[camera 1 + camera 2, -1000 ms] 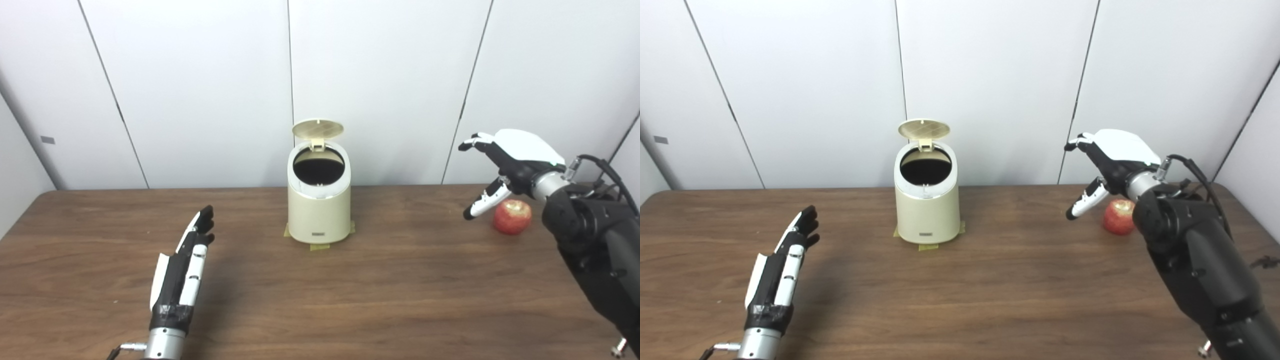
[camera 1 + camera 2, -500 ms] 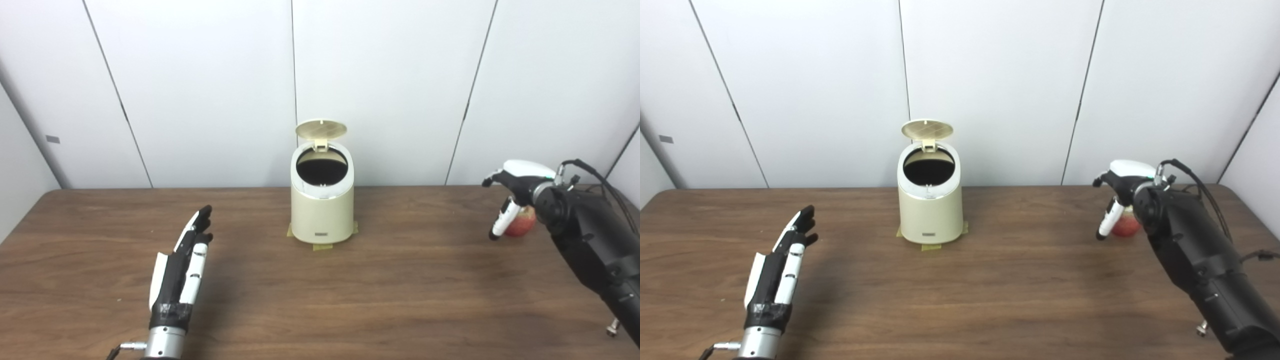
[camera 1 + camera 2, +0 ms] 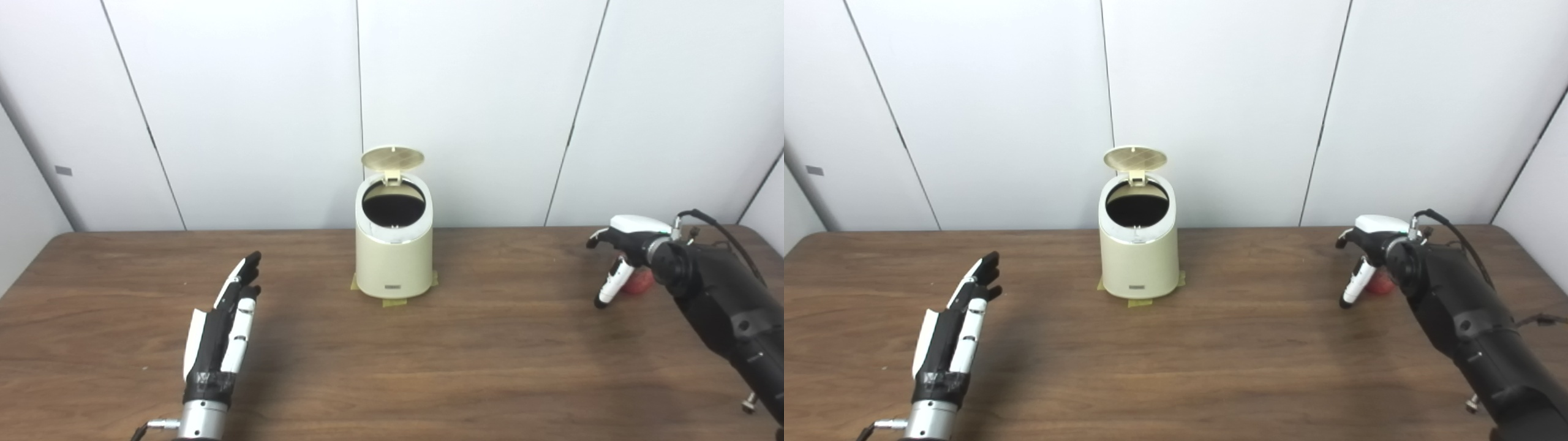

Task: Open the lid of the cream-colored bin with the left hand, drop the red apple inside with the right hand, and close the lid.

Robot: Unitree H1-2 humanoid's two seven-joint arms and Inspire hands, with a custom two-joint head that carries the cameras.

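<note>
The cream-colored bin point(image 3: 394, 257) stands at the back middle of the table, taped down at its base. Its round lid point(image 3: 392, 157) is tipped up and the dark mouth shows. At the far right a red apple point(image 3: 637, 282) rests on the wood, mostly hidden behind my right hand point(image 3: 620, 245). That hand hovers low over the apple, fingers spread, thumb pointing down on the apple's left. My left hand point(image 3: 223, 321) is held upright and open above the front left of the table, well away from the bin.
The brown wooden table point(image 3: 465, 355) runs across the whole view, with white wall panels behind it. Yellow tape point(image 3: 393, 301) sticks out under the bin's base. A cable point(image 3: 713, 222) loops off my right wrist.
My right hand has dropped from high above the apple down over it, now covering most of it. The left hand and the bin lid have stayed put.
</note>
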